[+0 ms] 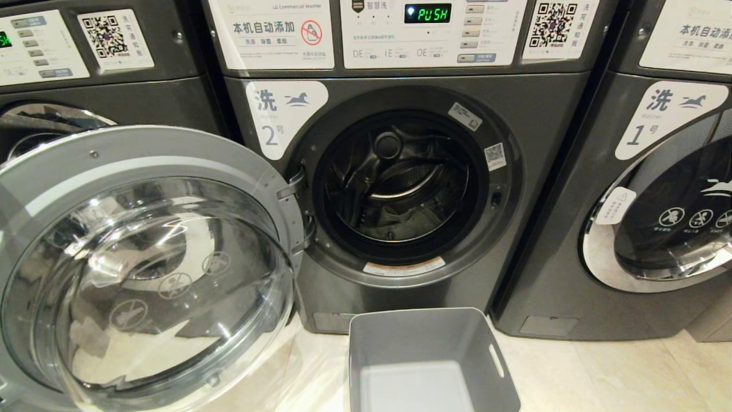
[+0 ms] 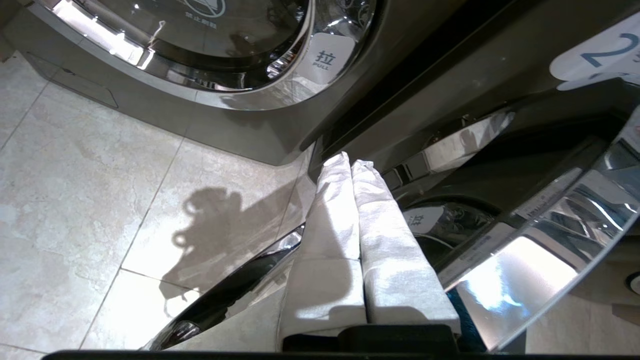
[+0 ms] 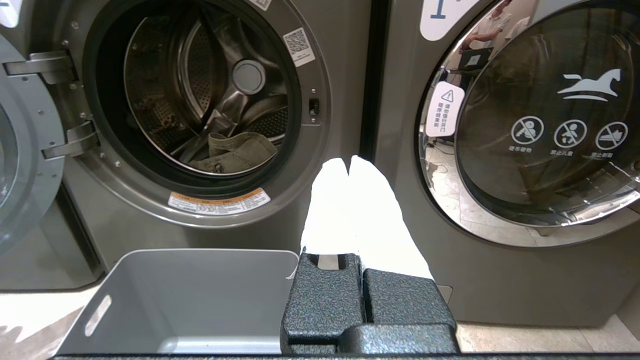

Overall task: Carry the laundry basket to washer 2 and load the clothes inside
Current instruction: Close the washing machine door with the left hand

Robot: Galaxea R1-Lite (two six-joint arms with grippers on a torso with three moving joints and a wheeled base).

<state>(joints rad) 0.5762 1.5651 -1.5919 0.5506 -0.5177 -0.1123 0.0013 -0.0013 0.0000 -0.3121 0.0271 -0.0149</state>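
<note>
Washer 2 [image 1: 549,143] stands straight ahead with its round glass door [image 1: 143,274] swung wide open to the left. The clothes [image 3: 235,152], a pale green-grey garment, lie in the bottom of its drum, dim in the head view [image 1: 400,220]. On the floor in front of it the grey laundry basket [image 1: 423,337] is empty. My left gripper [image 2: 350,162] is shut on nothing, low beside the open door's chrome rim [image 2: 550,225]. Beside the basket [image 3: 200,285], my right gripper [image 3: 348,162] is shut and empty, pointing at the gap between the two machines. Neither arm shows in the head view.
Washer 1 [image 1: 657,200] stands to the right, door closed. A third machine [image 1: 86,86] stands to the left, partly behind the open door. Pale floor tiles [image 2: 100,200] lie in front of the machines.
</note>
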